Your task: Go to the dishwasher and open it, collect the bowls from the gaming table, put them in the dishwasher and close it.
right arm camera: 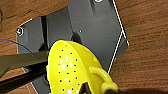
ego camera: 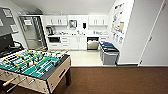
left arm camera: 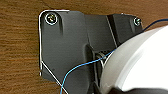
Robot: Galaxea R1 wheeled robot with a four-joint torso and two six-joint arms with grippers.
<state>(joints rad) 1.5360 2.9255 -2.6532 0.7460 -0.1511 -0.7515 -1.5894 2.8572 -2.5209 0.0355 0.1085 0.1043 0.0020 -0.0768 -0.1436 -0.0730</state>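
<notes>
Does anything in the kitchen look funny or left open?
Yes. The dishwasher under the counter at the far wall looks open: there is a dark gap above its steel front, while the white cabinet doors beside it sit shut. That fits the job, so it is not a mess. No spill or break is visible.

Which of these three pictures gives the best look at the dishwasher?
The head view: the dishwasher stands under the far counter, its door apparently open. The two wrist views point elsewhere: one at a white bowl, the other at a yellow perforated bowl, both over wood-grain floor.
</notes>
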